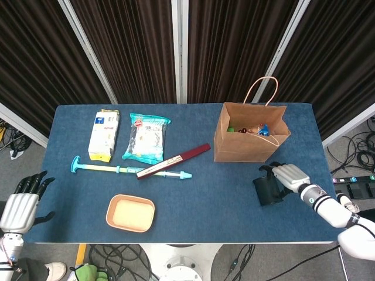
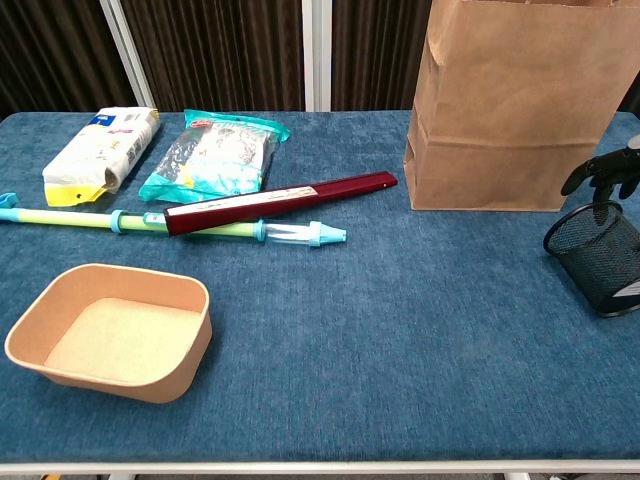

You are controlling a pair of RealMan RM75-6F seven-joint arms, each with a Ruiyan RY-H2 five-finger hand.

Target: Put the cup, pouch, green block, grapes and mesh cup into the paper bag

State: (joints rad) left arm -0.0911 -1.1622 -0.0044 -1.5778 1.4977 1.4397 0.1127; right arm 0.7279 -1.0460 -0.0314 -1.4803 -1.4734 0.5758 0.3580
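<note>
Behind the paper bag [image 1: 251, 136] hang dark ribbed curtains [image 1: 140, 47] crossed by pale slanted rails, and the bag stands upright on a blue carpet-like counter [image 1: 193, 205] with its mouth open (bits of green, blue and red show inside). Left of the bag lie a teal pouch [image 1: 146, 137] and a white packet [image 1: 104, 134], with a dark red stick [image 1: 174, 161] resting across a long light-green-and-blue tool [image 1: 129, 169] nearer the front. Further from the bag, toward the front left, sits a tan tray [image 1: 130, 213]. Just in front of the bag, to its right, the black mesh cup [image 2: 596, 258] lies on its side on the counter. The right robot hand [image 1: 288, 175] reaches in from the right with its dark fingers [image 2: 598, 172] arched over the cup's rim, touching it. The left robot hand [image 1: 20, 205] hangs off the counter's front left corner, far from the bag, fingers apart and holding nothing.
</note>
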